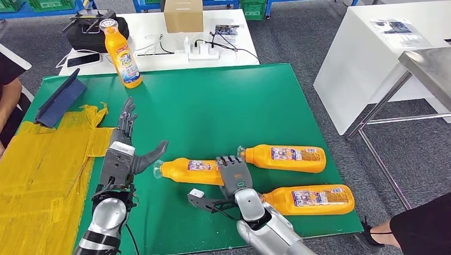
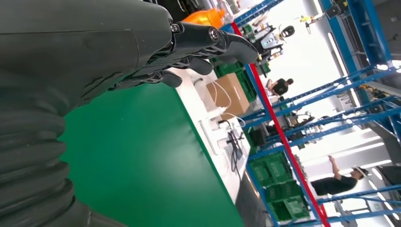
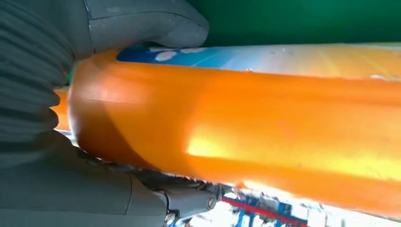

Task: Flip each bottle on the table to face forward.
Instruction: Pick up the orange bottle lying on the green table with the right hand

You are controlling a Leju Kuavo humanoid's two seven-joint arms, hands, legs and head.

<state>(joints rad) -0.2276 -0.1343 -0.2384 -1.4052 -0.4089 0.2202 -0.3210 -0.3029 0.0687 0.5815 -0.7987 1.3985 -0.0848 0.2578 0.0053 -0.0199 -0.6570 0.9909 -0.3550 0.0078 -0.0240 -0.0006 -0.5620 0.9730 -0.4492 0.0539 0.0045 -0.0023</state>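
Note:
Three orange bottles lie on their sides on the green table (image 1: 213, 106). My right hand (image 1: 234, 172) grips the base end of the middle lying bottle (image 1: 191, 171), whose cap points toward my left hand. The right wrist view shows that bottle (image 3: 246, 118) close up, with the thumb (image 3: 146, 23) on one side and the fingers wrapped around the other. A second lying bottle (image 1: 284, 158) is just beyond my right hand, and a third (image 1: 308, 199) lies near the front edge. A fourth bottle (image 1: 122, 53) stands upright at the back left. My left hand (image 1: 126, 142) hovers open, its fingers (image 2: 208, 40) stretched out, left of the gripped bottle's cap.
Yellow sheeting (image 1: 48, 170) covers the table's left side, with a blue folder (image 1: 61, 98) propped there. Behind is a white table with a cardboard box (image 1: 183, 15), a power strip (image 1: 202, 52) and a black bag (image 1: 90, 29). A person (image 1: 8, 90) sits at the left; another person (image 1: 420, 228) is at the lower right.

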